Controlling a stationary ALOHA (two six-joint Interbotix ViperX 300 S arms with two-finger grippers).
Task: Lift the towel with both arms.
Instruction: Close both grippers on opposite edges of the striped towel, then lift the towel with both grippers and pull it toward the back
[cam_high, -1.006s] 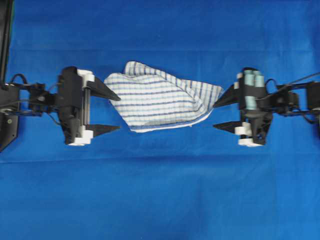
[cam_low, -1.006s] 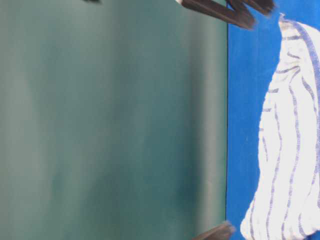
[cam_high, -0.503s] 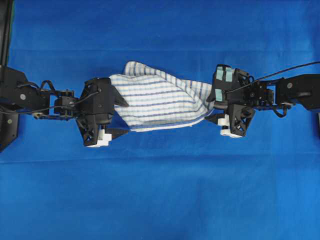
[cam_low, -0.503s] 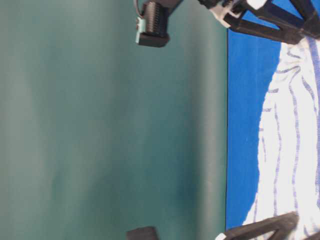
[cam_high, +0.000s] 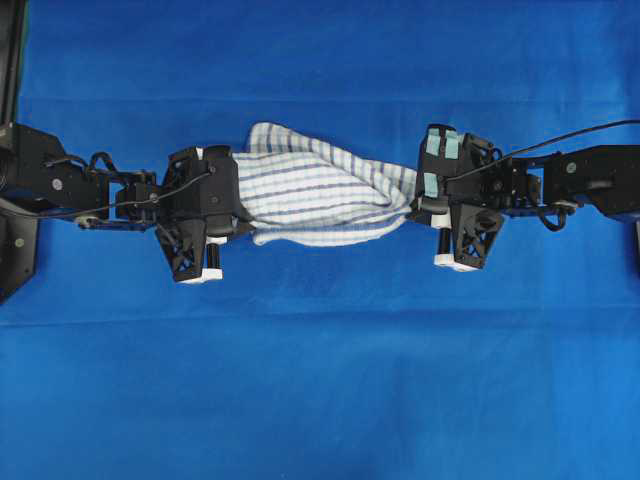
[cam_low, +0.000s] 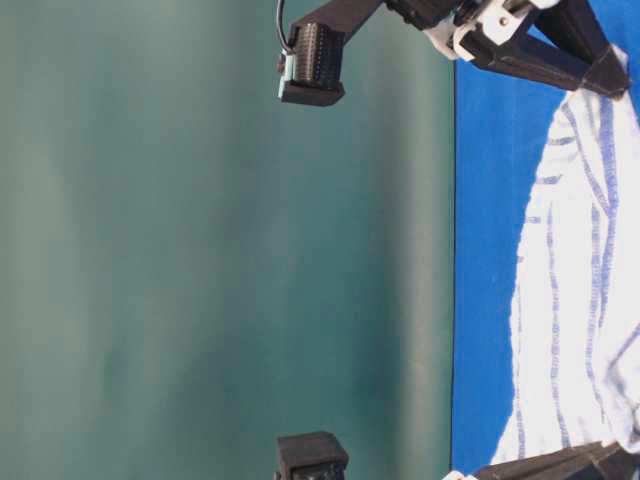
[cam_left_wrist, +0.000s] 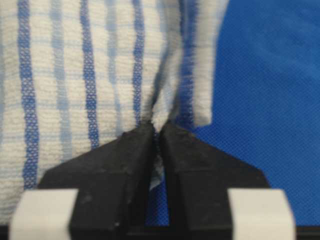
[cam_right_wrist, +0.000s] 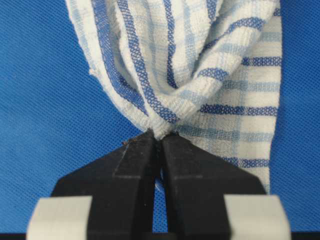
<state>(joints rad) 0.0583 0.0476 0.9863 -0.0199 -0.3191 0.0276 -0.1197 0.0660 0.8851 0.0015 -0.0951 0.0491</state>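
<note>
The left black pointed gripper (cam_high: 238, 222) pinches one end of the soft white towel with thin blue and grey check stripes (cam_high: 320, 200) in the overhead view, while the right black gripper (cam_high: 412, 208), its arm marked with teal patches, clamps the opposite end; the cloth lies bunched between the 2 arms on the plain blue tablecloth (cam_high: 320, 380). At table level, the striped towel (cam_low: 585, 290) rests on the blue tablecloth (cam_low: 485, 250) before a dark green backdrop (cam_low: 200, 250), with 1 black gripper's fingers (cam_low: 560, 60) at its top end and another's (cam_low: 560, 465) at its bottom end. From the left wrist camera, the left gripper (cam_left_wrist: 156, 131) has its 2 black fingers pressed together on a gathered fold of the towel (cam_left_wrist: 90, 75), blue tablecloth (cam_left_wrist: 270, 75) showing to the right. From the right wrist camera, the right gripper (cam_right_wrist: 157, 135) is closed tight on a puckered corner of the towel (cam_right_wrist: 200, 65), which fans upward over the blue tablecloth (cam_right_wrist: 45, 100).
</note>
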